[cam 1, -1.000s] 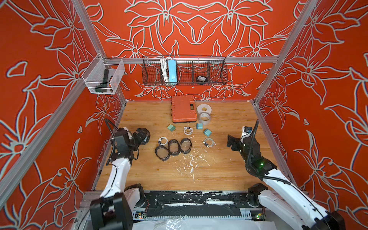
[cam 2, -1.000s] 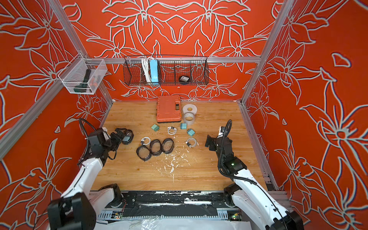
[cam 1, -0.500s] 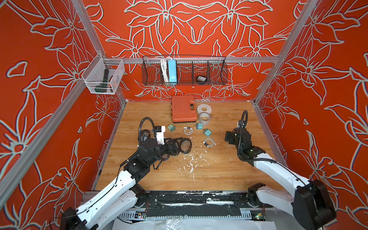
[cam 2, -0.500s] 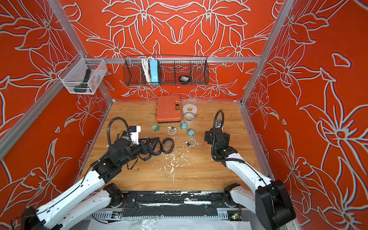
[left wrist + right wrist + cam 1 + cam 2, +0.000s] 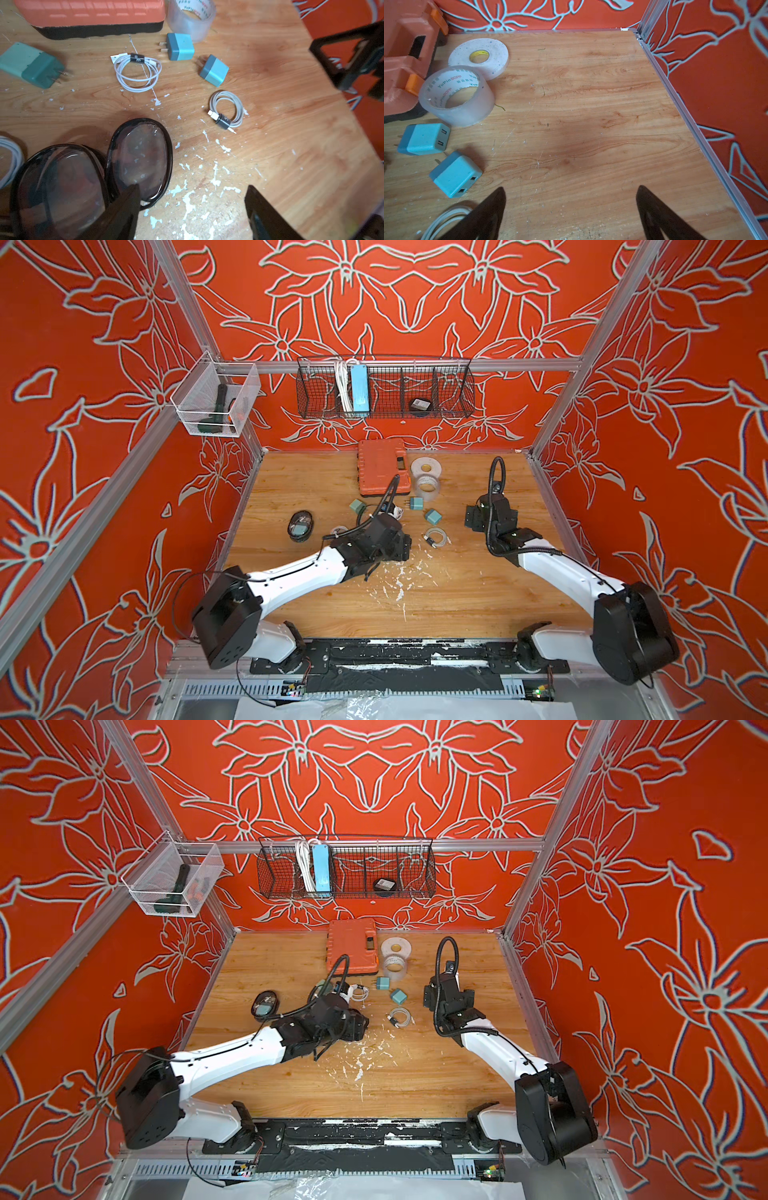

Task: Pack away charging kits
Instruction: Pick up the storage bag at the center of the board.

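Left claw (image 5: 192, 188) is low over mid-desk (image 5: 280, 145), jaws apart w/ nothing between them. One fingertip (image 5: 133, 191) overlaps the black rim of an empty clear-faced pouch (image 5: 141, 160); can't tell if it touches. A 2nd empty pouch (image 5: 60, 187) lies right beside it, rims overlapping. A 3rd pouch (image 5: 300, 526), w/ something teal inside, sits well apart toward the desk's left edge in both top views. Three teal cube plugs lie loose on the wood. The far plug (image 5: 179, 46) is on its side, prongs out, just beside the clear tape roll (image 5: 190, 18). The mid plug (image 5: 214, 70) is near it, and the big-looking plug (image 5: 31, 64) is in front of the orange tool case (image 5: 89, 16). A white coiled cable (image 5: 137, 72) lies between the big-looking & far plugs, and a greyer coiled cable (image 5: 227, 110) is near the mid plug. The edge of a 3rd coil (image 5: 8, 160) shows beside the 2nd empty pouch. Right claw (image 5: 571, 188) has its jaws wide & empty, above bare wood on the desk's right side. The white tape roll (image 5: 479, 57) is right behind the clear one. On the back wall is a wire basket (image 5: 384, 387) w/ a light-blue power strip (image 5: 359, 389) in it.
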`<state>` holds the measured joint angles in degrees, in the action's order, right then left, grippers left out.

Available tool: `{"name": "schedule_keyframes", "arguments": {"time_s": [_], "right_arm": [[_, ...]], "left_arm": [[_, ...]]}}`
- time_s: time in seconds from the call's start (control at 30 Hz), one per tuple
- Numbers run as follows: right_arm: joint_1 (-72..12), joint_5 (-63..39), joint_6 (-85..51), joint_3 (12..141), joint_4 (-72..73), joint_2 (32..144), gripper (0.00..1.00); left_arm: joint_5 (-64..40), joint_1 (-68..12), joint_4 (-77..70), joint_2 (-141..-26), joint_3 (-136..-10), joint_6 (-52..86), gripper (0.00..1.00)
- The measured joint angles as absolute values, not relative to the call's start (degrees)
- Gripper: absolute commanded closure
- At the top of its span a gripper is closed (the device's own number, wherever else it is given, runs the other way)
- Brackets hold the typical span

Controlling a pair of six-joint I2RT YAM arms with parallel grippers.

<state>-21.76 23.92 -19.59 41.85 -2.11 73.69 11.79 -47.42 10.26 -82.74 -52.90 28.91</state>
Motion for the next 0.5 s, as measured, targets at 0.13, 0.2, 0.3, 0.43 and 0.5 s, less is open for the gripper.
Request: {"name": "schedule_keyframes", "arguments": {"time_s": [0.13, 0.2, 0.3, 0.43, 0.5], "right_arm": [[-21.76, 23.9, -19.59, 41.23, -2.07, 72.6, 0.02], [-21.76, 23.88, -19.59, 41.23, -2.11, 72.62, 0.02], [-21.76, 23.62, -19.59, 41.23, -2.13, 72.62, 0.02], [-21.76, 23.29, -19.51, 41.23, -2.11, 72.66, 0.02], [-21.76, 23.14, -19.4, 41.23, -2.13, 72.71, 0.02]], "left_arm": [[18.7, -50.04, 15.86, -90.76, -59.13, 28.29, 0.35], [21.78, -50.5, 18.31, -94.56, -61.63, 28.34, 0.4], [25.3, -50.59, 21.71, -99.72, -64.66, 28.29, 0.41], [29.63, -50.59, 26.37, -105.67, -68.55, 28.62, 0.44], [30.87, -50.59, 27.7, -107.22, -69.69, 28.67, 0.47]]}}
